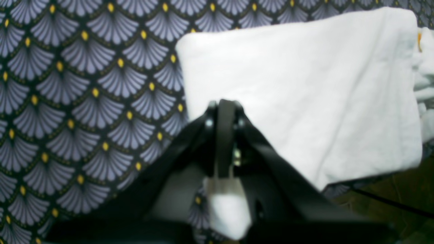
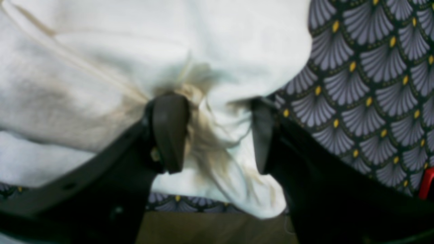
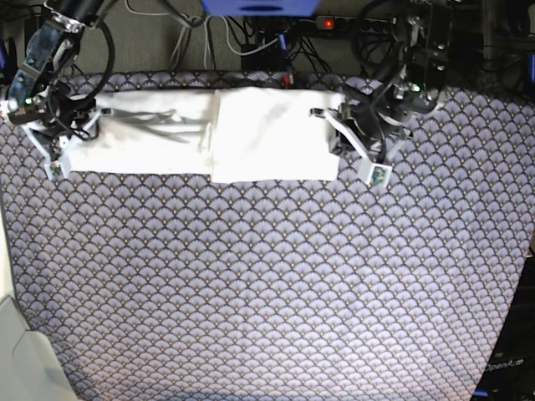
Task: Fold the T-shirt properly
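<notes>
T-shirt [image 3: 209,134] on table's [image 3: 267,292] far edge, between grippers

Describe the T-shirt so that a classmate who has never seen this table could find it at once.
Start at the fan-patterned tablecloth covering the table and look along its far edge, between the two arms. There lies the T-shirt, folded into a long plain white band. It is the only white cloth on the dark pattern.

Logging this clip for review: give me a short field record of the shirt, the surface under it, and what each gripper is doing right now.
garment: T-shirt, white, folded into a long strip along the far edge, one layer lapped over its middle
surface: fan-patterned tablecloth
left gripper: shut, over the strip's end, nothing seen held
right gripper: jaws wide apart, bunched cloth between the fingers, at the opposite end
print: not visible
</notes>
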{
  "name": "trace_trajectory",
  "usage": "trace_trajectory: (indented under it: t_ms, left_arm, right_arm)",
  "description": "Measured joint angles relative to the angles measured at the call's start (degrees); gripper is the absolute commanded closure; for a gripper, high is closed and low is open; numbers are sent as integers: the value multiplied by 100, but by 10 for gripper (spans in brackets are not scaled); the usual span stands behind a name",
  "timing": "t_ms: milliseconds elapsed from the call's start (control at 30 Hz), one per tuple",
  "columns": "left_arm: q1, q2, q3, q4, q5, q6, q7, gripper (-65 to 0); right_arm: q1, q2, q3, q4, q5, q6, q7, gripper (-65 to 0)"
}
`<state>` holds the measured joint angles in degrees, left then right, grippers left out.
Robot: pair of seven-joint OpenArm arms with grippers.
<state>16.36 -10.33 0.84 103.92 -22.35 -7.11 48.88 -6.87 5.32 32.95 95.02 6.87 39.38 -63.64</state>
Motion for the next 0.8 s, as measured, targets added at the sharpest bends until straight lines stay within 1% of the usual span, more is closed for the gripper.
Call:
trace_trajectory:
  t_ms: [100, 200, 267, 333, 400, 733, 800]
  left_arm:
    - [50, 0, 0, 2, 2, 0, -24, -4]
    - [85, 0, 0, 2, 0, 0, -22, -4]
    - [85, 0, -2, 2, 0, 0, -24, -4]
    - [87, 4, -98, 2, -4, -22, -17, -4]
    - [103, 0, -254, 2, 2, -20, -22, -4]
    - [356, 0, -966, 339, 0, -22, 0, -4]
    - [442, 4, -1080, 339, -24, -22, 2, -4]
  right_arm:
    - [2, -15, -2, 0, 2, 0, -17, -253]
    - [0, -28, -26, 0, 35, 0, -20, -195]
    - [-2, -33, -50, 0, 57, 0, -20, -132]
    - [-20, -46, -50, 0, 92, 0, -17, -55]
    - [-20, -44, -50, 0, 92, 2, -17, 0]
    - [-15, -46, -48, 37, 85, 2, -20, 0]
    - [-39, -90, -50, 219, 17, 26, -111, 0]
